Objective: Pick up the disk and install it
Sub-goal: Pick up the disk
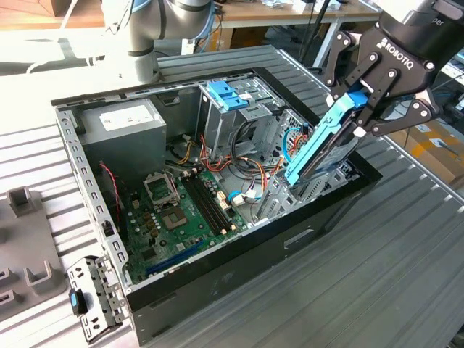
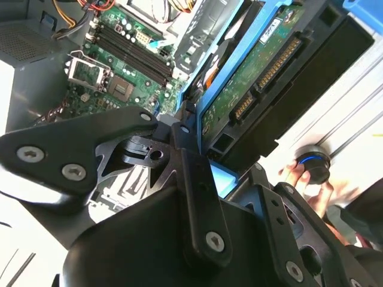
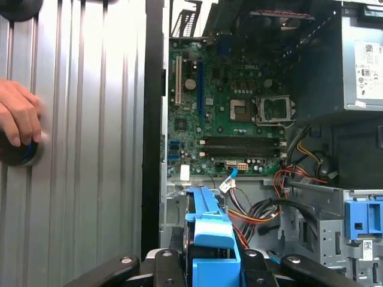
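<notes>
My gripper (image 1: pixel 357 110) is shut on the disk (image 1: pixel 319 148), a flat drive with blue rails. I hold it on edge and tilted over the open computer case (image 1: pixel 217 290), at the exterior view's right end. Its lower end dips among the cables and metal bays there. The second wrist view looks along the disk (image 2: pixel 257 72) at its green circuit-board underside and connectors, with the gripper (image 2: pixel 200 152) closed on the near end. The blue rail of the disk (image 3: pixel 206 224) rises from the gripper (image 3: pixel 206 266) in the first wrist view.
Inside the case lie a green motherboard (image 1: pixel 181 210), a grey power-supply box (image 1: pixel 123 127) and a metal cage topped by a light-blue bracket (image 1: pixel 228 94). A person's hand (image 3: pixel 18 116) rests on a round knob on the ribbed table. A loose metal bracket (image 1: pixel 90 297) lies beside the case.
</notes>
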Robot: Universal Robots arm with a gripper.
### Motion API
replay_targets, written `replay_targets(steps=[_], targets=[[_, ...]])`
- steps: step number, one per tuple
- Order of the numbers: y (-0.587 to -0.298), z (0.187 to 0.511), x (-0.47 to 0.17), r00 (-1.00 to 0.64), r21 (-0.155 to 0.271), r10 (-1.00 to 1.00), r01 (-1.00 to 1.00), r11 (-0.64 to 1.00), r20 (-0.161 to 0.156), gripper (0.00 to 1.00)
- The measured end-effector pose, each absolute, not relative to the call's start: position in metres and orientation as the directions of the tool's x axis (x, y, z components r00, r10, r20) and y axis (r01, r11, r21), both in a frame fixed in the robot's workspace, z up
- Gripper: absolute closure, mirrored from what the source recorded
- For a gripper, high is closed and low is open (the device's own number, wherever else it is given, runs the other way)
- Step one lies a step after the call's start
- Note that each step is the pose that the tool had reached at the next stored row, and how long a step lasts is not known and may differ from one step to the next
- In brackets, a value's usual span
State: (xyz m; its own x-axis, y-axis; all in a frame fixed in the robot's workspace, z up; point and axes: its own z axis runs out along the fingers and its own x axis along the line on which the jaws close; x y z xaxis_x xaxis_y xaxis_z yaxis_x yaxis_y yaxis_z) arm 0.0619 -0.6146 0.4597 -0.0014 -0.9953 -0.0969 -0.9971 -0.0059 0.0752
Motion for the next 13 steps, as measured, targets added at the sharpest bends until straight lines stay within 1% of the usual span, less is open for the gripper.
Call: replay_targets(steps=[4,6,7,8,13], targets=[[-0.614,0.457,0.066,-0.001,0.076,-0.994,-0.997,-0.007,-0.108,0.63],[-0.613,0.456,0.067,-0.001,0.076,-0.993,-0.997,-0.008,-0.121,0.63],[-0.613,0.455,0.068,-0.001,0.075,-0.991,-0.997,-0.009,-0.135,0.63],[-0.613,0.454,0.069,-0.001,0.075,-0.990,-0.997,-0.009,-0.141,0.63],[-0.612,0.451,0.074,-0.001,0.075,-0.990,-0.997,-0.010,-0.143,0.63]])
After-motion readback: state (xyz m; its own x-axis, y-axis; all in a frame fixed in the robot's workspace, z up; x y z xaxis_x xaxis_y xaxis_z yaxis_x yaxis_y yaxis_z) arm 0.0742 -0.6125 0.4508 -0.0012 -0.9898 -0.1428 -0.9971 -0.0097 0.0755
